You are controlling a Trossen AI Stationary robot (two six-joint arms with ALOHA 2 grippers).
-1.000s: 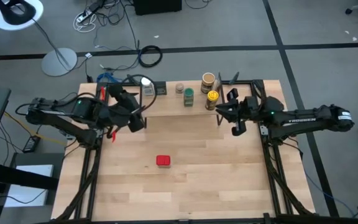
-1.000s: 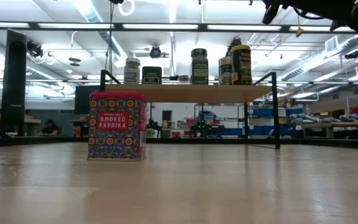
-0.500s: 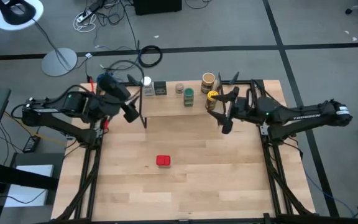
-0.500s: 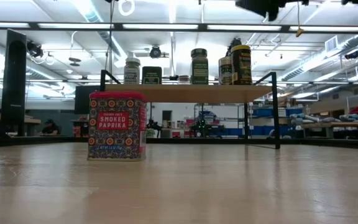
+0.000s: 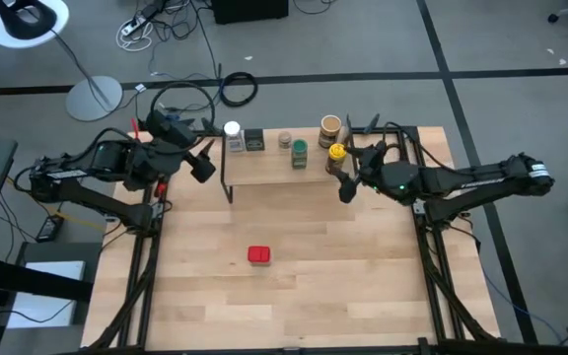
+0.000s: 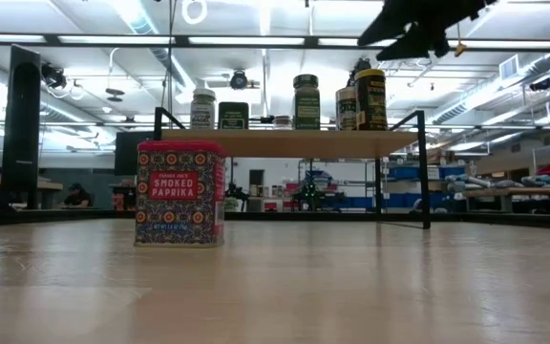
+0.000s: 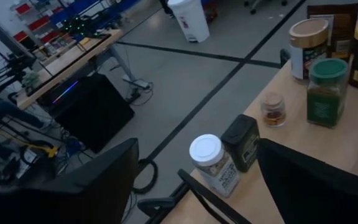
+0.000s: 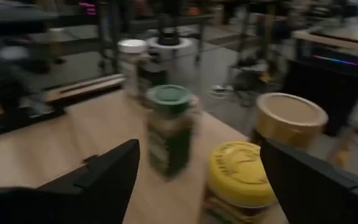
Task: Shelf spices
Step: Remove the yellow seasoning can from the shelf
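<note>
The shelf [image 5: 284, 168] stands at the table's far side, and several spices rest on its wooden top: a white-lidded jar [image 5: 232, 129], a dark tin [image 5: 254, 141], a small tan-capped jar [image 5: 285, 140], a green jar [image 5: 300, 151], a brown canister [image 5: 331, 128] and a yellow-lidded jar [image 5: 337, 153]. A red paprika tin [image 5: 258, 254] stands on the table in the middle. My left gripper [image 5: 203, 164] hovers open off the shelf's left end. My right gripper [image 5: 346, 184] hovers open above the shelf's near right corner, close to the yellow-lidded jar [image 8: 238, 177].
The shelf's black metal legs [image 6: 423, 172] stand at its corners. Bare tabletop [image 5: 363, 276] lies around the red tin [image 6: 179, 194]. A lamp stand [image 5: 95, 97] and cables [image 5: 237, 89] are on the floor beyond the far edge.
My left gripper has drawn back from the shelf's near left corner toward the table's far left. My right gripper has moved left toward the yellow-lidded jar at the shelf's right end. The jars and the red tin have stayed put.
</note>
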